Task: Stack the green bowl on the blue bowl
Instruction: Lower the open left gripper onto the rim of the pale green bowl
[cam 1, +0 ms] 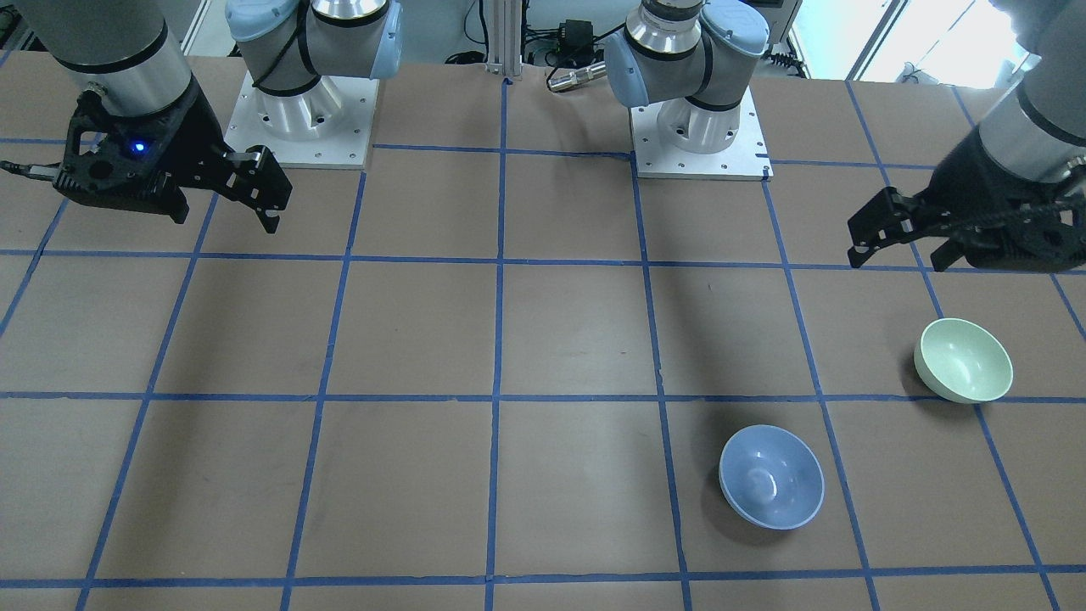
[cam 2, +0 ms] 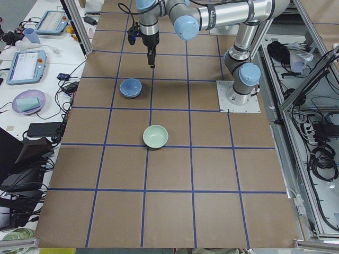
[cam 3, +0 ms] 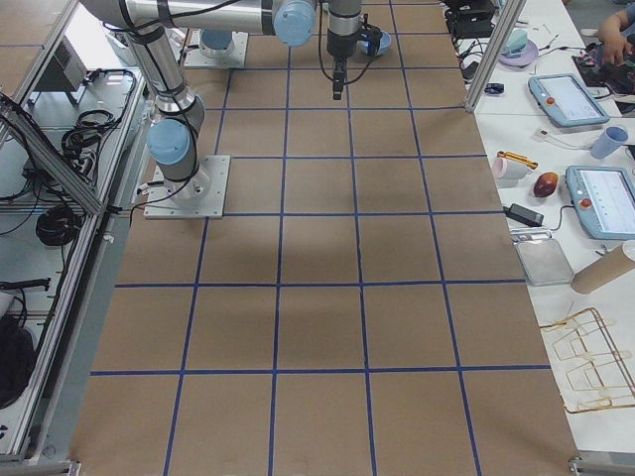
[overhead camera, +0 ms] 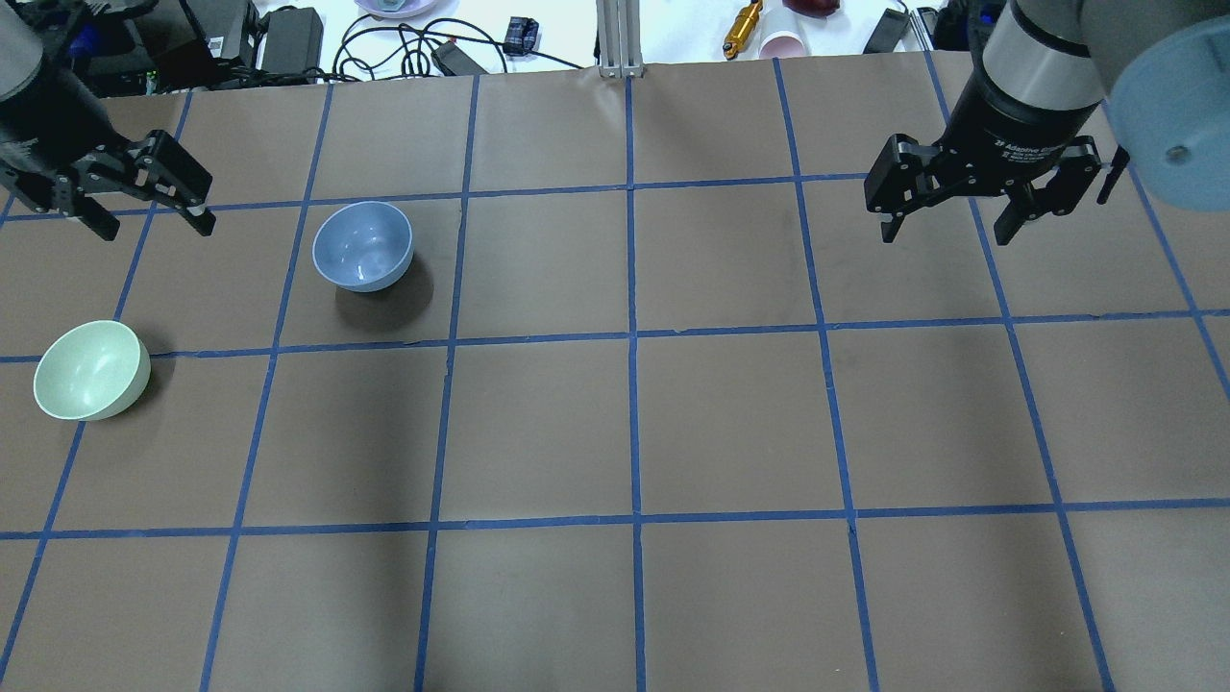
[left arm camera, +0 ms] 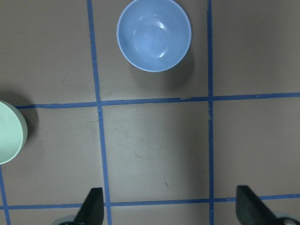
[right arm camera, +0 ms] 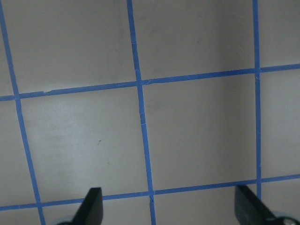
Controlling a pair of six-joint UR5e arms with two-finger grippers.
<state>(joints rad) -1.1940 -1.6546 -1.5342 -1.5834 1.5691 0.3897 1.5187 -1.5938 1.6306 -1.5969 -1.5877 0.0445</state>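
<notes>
The pale green bowl [overhead camera: 91,370] stands upright on the table at the far left of the overhead view; it also shows in the front view [cam 1: 963,360] and at the left edge of the left wrist view [left arm camera: 7,133]. The pale blue bowl [overhead camera: 363,246] stands upright about one grid square away from it, and shows in the front view [cam 1: 771,477] and the left wrist view [left arm camera: 153,35]. My left gripper [overhead camera: 154,223] hovers open and empty above the table, between and behind the two bowls. My right gripper [overhead camera: 947,235] hovers open and empty far to the right.
The table [overhead camera: 634,423] is brown paper with a grid of blue tape. The two arm bases [cam 1: 301,110] stand at the robot's edge. Cables, tablets and small items [overhead camera: 404,43] lie off the table past its far edge.
</notes>
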